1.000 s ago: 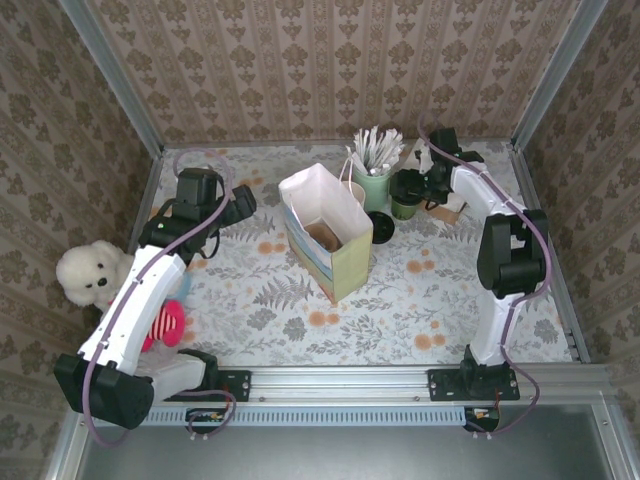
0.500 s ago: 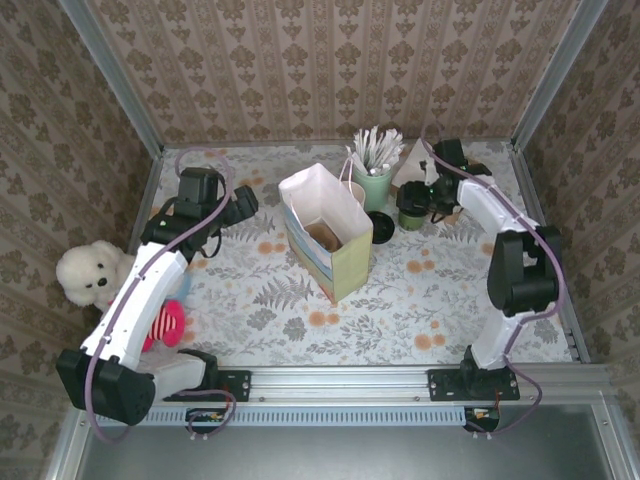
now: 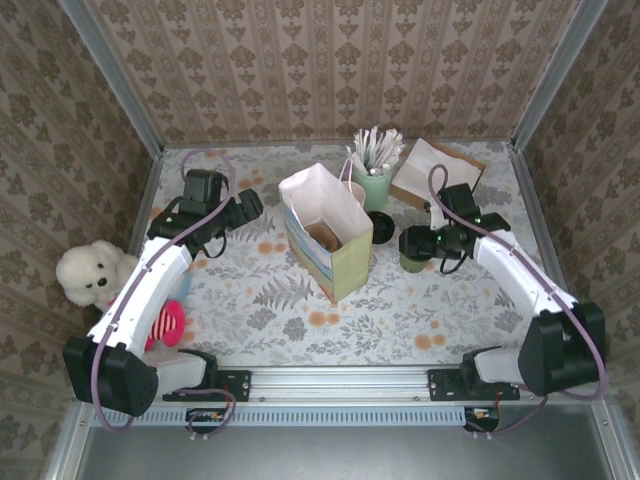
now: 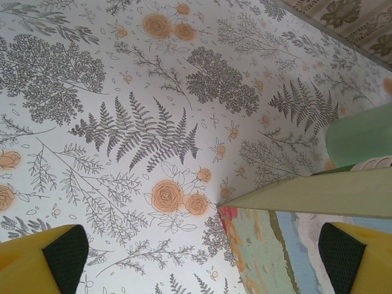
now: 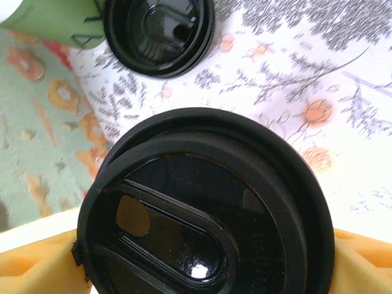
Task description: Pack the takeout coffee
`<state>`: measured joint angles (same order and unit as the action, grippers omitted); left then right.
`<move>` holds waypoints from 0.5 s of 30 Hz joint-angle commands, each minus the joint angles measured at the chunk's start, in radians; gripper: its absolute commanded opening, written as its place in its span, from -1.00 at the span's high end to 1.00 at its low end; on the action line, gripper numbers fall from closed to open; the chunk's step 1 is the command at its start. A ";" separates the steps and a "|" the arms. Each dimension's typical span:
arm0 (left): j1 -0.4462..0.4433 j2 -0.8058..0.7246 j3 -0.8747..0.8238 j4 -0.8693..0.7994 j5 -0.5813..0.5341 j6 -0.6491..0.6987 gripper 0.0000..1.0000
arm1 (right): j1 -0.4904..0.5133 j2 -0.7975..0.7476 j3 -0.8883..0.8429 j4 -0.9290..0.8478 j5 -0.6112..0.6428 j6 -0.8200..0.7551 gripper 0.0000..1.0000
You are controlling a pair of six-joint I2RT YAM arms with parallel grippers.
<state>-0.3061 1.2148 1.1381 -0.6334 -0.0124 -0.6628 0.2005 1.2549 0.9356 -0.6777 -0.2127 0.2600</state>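
Right gripper [image 3: 421, 243] clamped on takeout coffee [image 5: 202, 208] – left gripper [image 3: 250, 206] fingers apart, near paper bag [image 3: 338, 255].

The left arm [image 3: 150, 285] stretches from its base away to the far left, its wrist bent so that the left claw [image 3: 240, 208] points to the right. Seen from its wrist, the yellow fingers [image 4: 37, 260] stand wide apart with nothing between them. The right arm [image 3: 520, 280] leans from its base toward the middle, with the right claw [image 3: 425, 243] pointing left. Its yellow fingers [image 5: 30, 269] are closed on both sides of the coffee cup [image 5: 208, 202].
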 commanded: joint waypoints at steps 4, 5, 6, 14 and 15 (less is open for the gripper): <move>0.017 0.005 -0.015 0.021 0.073 -0.038 -1.00 | 0.058 -0.054 -0.071 0.027 -0.047 0.037 -0.69; 0.019 0.005 -0.016 0.023 0.077 -0.041 -1.00 | 0.065 -0.054 -0.076 0.036 -0.050 0.043 -0.69; 0.020 0.005 -0.017 0.023 0.080 -0.044 -1.00 | 0.068 -0.054 -0.080 0.044 -0.056 0.047 -0.69; 0.021 -0.007 -0.025 0.020 0.065 -0.048 -1.00 | 0.101 -0.035 -0.087 0.015 -0.015 0.044 -0.79; 0.021 -0.009 -0.027 0.021 0.062 -0.049 -1.00 | 0.103 -0.035 -0.083 0.007 -0.012 0.038 -0.81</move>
<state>-0.2928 1.2160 1.1255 -0.6197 0.0528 -0.6895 0.2939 1.2171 0.8486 -0.6464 -0.2413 0.2943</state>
